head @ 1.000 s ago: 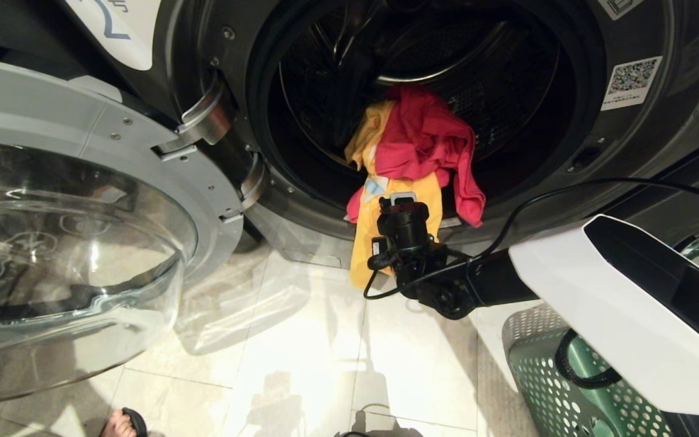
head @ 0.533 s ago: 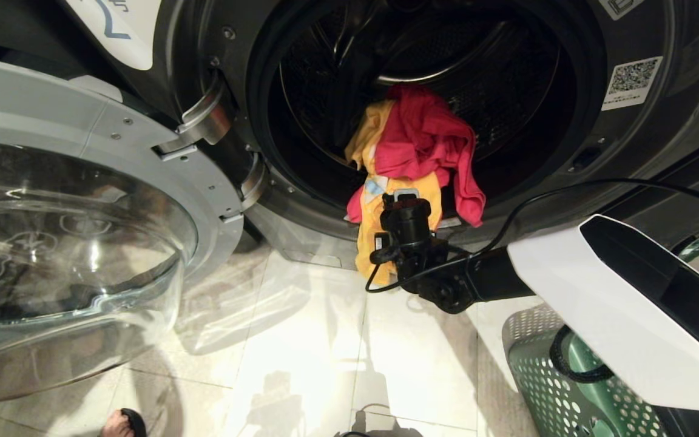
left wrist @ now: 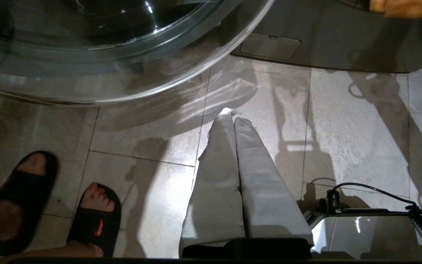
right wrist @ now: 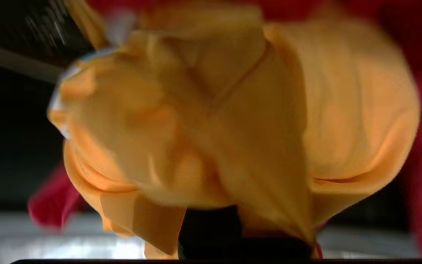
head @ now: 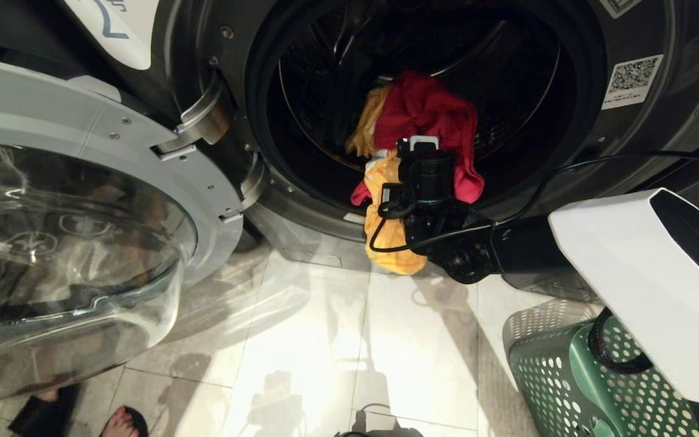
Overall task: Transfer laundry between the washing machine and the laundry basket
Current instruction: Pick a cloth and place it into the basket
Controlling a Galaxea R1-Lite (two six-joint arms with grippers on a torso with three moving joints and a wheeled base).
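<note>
The washing machine (head: pixel 628 36), dark grey, stands with its round glass door (head: pixel 70 243) swung open to the left. A red garment (head: pixel 428 109) and a yellow garment (head: pixel 389 243) lie bunched in the drum mouth, the yellow one hanging over the lip. My right gripper (head: pixel 420 138) reaches into that mouth, its fingers buried in the yellow garment (right wrist: pixel 233 121), on which it is shut. The dark green laundry basket (head: pixel 562 376) stands on the floor at the lower right, under my right arm. My left gripper (left wrist: pixel 234 114) hangs shut over the floor tiles, holding nothing.
The open door fills the left side and overhangs the floor. A person's feet in black sandals (left wrist: pixel 93 216) stand on the tiles near the door, also at the bottom edge (head: pixel 122 422). A black cable (head: pixel 568 170) runs along my right arm.
My right arm has risen and pushed into the drum mouth, and its jaws have closed on the yellow garment. The hanging yellow end is pulled higher and the pile is pressed inward.
</note>
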